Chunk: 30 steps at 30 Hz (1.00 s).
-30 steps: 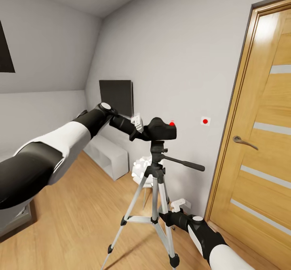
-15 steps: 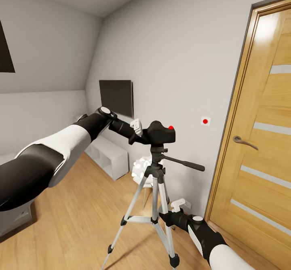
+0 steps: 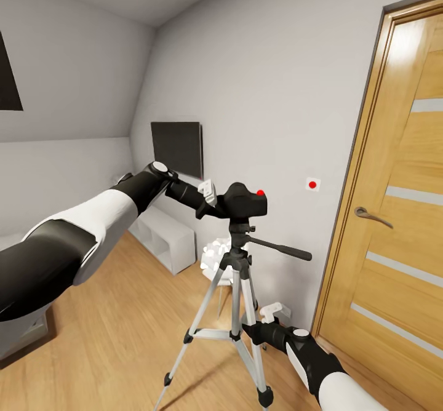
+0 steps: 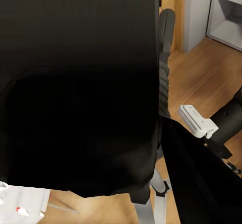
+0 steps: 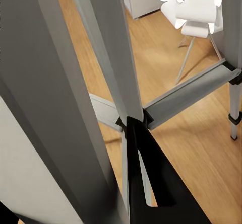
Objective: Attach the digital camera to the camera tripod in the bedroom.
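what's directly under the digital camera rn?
The camera tripod: its black head sits right below the digital camera, which the left gripper holds. The camera body covers the mount, so seating can't be confirmed.

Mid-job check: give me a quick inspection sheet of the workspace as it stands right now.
Surface: light wood floor; tripod stands on it.
Job's things: camera sits on top of the tripod head, level, red button up; whether it is locked on cannot be told.
Clutter: white low shelf by the wall; white object behind the tripod.
Claws: left claw at the camera's side, apparently gripping it; right claw low at a tripod leg, grip unclear.
Cables: nothing seen.
Surroundings: wooden door to the right, wall switch, dark wall panel.
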Motion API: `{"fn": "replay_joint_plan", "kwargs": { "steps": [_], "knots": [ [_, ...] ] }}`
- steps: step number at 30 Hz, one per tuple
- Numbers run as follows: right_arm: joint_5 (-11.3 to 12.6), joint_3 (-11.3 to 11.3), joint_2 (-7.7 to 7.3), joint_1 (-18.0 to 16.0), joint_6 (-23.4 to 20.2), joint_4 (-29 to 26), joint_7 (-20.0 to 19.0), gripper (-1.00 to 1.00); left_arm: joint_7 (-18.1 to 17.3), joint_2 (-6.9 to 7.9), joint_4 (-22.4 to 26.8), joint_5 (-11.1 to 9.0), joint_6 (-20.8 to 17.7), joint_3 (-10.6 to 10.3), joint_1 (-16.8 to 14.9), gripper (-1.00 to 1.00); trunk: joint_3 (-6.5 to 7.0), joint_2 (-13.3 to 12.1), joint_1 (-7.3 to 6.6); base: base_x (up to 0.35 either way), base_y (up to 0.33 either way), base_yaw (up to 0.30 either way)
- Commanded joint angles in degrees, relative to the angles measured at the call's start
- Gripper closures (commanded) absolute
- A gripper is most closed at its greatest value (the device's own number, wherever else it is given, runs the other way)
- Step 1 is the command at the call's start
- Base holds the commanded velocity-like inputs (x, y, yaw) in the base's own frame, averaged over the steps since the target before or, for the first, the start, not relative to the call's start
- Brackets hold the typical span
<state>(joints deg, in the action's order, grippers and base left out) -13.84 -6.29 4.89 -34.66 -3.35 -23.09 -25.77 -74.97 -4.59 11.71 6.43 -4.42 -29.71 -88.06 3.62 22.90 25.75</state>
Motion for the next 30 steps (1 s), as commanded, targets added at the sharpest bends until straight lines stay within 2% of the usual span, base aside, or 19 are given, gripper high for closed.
{"fn": "replay_joint_plan", "kwargs": {
  "steps": [1, 8, 17, 30],
  "knots": [
    [-2.2, -0.7, 0.05, 0.0, -0.5, 0.1, -0.3, 1.0, -0.3, -0.01, 0.1, 0.6, -0.5, 0.6, 0.0, 1.0, -0.05, 0.0, 0.03, 0.0, 0.0, 0.0],
    [-2.2, -0.7, 0.04, 0.0, -0.5, 0.1, -0.3, 1.0, 0.3, 0.01, 0.2, 0.6, -0.5, 0.8, 0.0, 1.0, -0.05, 0.0, 0.03, 0.0, 0.0, 0.0],
    [-2.2, -0.7, 0.03, 0.0, -0.5, 0.1, -0.3, 1.0, 3.8, 0.02, 0.1, 0.6, -0.4, 0.6, 0.0, 1.0, -0.05, 0.0, 0.03, 0.0, 0.0, 0.0],
    [-2.2, -0.6, -0.12, 0.0, -0.4, 0.1, -0.4, 1.0, 4.3, 0.1, 0.2, 0.6, -0.4, 0.7, 0.0, 1.0, -0.05, 0.0, 0.03, 0.0, 0.0, 0.0]
  ]
}}
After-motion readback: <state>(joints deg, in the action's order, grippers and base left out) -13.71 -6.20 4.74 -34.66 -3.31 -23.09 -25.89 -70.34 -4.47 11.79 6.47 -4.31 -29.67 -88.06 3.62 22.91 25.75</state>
